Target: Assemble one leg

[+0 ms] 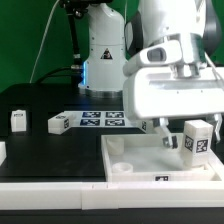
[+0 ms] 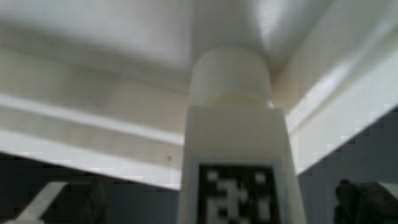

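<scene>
Standing upright between the spread hand (image 1: 178,138), the leg (image 1: 196,138) shows a black-and-white tag, no readable writing.

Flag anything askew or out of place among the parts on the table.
One leg stands upright at the white panel by its corner on the exterior view's right, and looks slightly tilted. Three more legs wait loose on the black table. Nothing looks spilled or damaged.

So I count four small white plastic cuboid legs (image 1: 197,139) with fiducial tags, one big white square panel (image 1: 130,165), and one flat tag strip (image 1: 102,119).
</scene>
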Motion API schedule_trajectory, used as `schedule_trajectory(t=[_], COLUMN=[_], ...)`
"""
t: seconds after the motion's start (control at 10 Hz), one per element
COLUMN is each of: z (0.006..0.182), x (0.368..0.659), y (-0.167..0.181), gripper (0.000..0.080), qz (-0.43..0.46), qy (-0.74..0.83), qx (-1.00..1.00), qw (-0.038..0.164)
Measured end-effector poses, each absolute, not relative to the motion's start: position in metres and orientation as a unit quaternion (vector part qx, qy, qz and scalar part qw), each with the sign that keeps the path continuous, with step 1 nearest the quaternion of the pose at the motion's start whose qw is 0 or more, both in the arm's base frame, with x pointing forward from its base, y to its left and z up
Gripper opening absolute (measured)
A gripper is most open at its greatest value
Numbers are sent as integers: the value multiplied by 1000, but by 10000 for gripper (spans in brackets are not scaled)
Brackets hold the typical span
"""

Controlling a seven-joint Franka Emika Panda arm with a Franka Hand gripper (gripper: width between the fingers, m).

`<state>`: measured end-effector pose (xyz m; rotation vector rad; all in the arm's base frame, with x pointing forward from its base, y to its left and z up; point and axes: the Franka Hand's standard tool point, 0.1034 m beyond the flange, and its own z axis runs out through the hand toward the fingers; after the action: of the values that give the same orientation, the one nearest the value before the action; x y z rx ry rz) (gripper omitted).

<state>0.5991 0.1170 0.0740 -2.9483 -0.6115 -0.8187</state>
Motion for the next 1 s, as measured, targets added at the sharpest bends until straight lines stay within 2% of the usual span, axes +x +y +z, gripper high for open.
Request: schedule_trajectory(t=[0.2, 0.5, 0.9, 1.0], z=[87, 80, 79, 79], x=[601, 597, 596, 599], y=[117, 118, 118, 118], gripper=[649, 649, 649, 649], qz=[-262, -229, -34, -18], qy=[-197, -196, -178, -178], qx=[-945, -954, -983, -984], qw=[10, 13, 5, 5])
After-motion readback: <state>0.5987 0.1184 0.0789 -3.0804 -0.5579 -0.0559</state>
